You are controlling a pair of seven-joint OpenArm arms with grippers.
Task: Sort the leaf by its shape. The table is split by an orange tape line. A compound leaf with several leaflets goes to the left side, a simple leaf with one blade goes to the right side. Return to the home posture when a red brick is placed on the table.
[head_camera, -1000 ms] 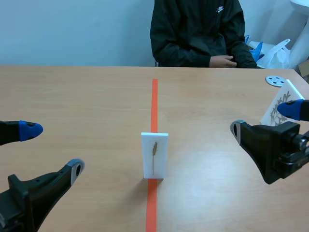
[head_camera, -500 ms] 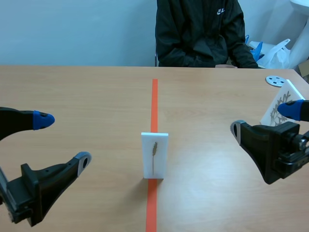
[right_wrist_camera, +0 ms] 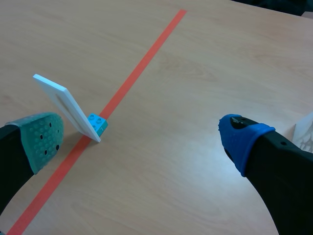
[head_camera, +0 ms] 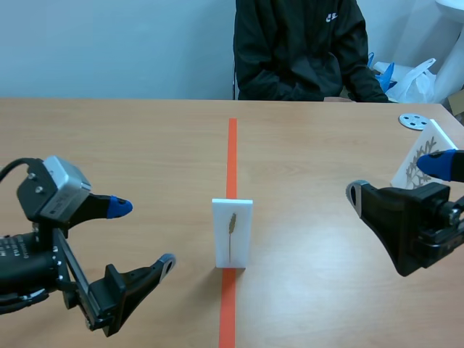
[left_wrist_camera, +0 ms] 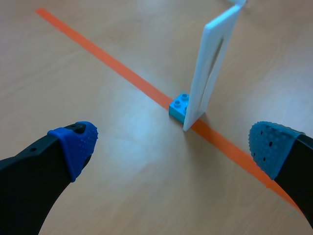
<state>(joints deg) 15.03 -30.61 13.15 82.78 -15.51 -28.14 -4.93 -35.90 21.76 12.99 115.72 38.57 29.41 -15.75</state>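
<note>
— Changes, largest first?

— Bench (head_camera: pixel 130 145): pale wood-grain laminate, matt, as it was. Left pincer (head_camera: pixel 143 235): it has swung in from the edge and now stands near the card (head_camera: pixel 232 232), on its left; fingers spread wide, holding nothing. Right pincer (head_camera: pixel 397 180): unmoved, likewise wide and empty, well apart on the right.

— Meaning for the sort?

— Judged: the left arm is lining up for the pick; nothing is gripped yet. No red brick is in sight.

— Materials?

— Card: thin, rigid, white, flat rectangle, upright on the tape line (head_camera: pixel 232 152), which is flat and orange. Blue brick (left_wrist_camera: pixel 180 106): small studded plastic foot, touching the card's base. Pads (left_wrist_camera: pixel 78 144): soft, dotted, blue. Leaf (head_camera: pixel 232 223): pressed in the card's middle, dry olive-brown and narrow on a thin stalk. It looks like a single blade, so right side, though it is too small to be sure.
</note>
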